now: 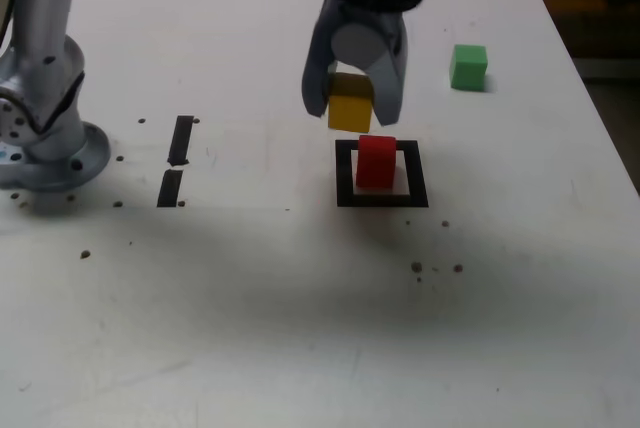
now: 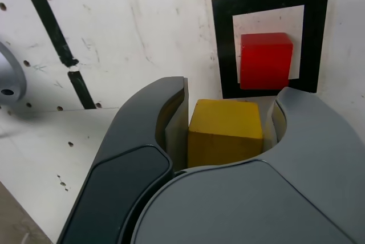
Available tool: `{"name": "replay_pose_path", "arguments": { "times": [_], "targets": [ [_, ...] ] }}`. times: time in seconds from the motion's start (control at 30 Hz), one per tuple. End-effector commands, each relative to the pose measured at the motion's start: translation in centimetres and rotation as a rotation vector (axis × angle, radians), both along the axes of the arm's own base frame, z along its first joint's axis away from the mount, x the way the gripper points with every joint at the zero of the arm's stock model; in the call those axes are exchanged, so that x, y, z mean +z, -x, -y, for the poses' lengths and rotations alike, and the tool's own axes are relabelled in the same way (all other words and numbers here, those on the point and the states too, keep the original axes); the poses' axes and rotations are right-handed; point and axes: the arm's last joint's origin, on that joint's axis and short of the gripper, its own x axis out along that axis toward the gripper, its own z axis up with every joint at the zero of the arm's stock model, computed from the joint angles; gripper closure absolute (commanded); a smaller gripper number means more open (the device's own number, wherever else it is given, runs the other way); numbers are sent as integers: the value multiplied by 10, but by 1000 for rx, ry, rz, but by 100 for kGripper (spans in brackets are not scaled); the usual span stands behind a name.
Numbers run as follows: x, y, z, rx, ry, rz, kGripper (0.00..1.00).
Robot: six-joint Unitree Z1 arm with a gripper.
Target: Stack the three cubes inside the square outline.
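Observation:
A red cube (image 1: 376, 160) (image 2: 266, 60) stands inside the black square outline (image 1: 345, 173) (image 2: 223, 39) on the white table. My gripper (image 1: 352, 108) (image 2: 226, 133) is shut on a yellow cube (image 1: 350, 106) (image 2: 224, 131), which hangs in the air just above the red cube and slightly toward the exterior view's left of it. The two cubes do not touch. A green cube (image 1: 468, 66) sits alone on the table, beyond the outline toward the exterior view's right.
The arm's grey base (image 1: 45, 138) stands at the exterior view's left. Two short black tape strips (image 1: 177, 158) (image 2: 60, 44) lie between the base and the outline. The table's right edge (image 1: 590, 78) runs close past the green cube.

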Motion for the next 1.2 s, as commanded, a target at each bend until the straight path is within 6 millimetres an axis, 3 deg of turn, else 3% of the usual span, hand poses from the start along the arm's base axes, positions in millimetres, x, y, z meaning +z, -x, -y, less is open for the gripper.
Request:
{"name": "replay_pose_path", "arguments": {
  "times": [0.0, 0.63, 1.17],
  "targets": [
    [-1, -1, 3, -2, 1, 7, 72],
    [-36, -12, -1, 49, -48, 45, 72],
    [-41, -15, -4, 73, -69, 43, 72]
  ]
}}
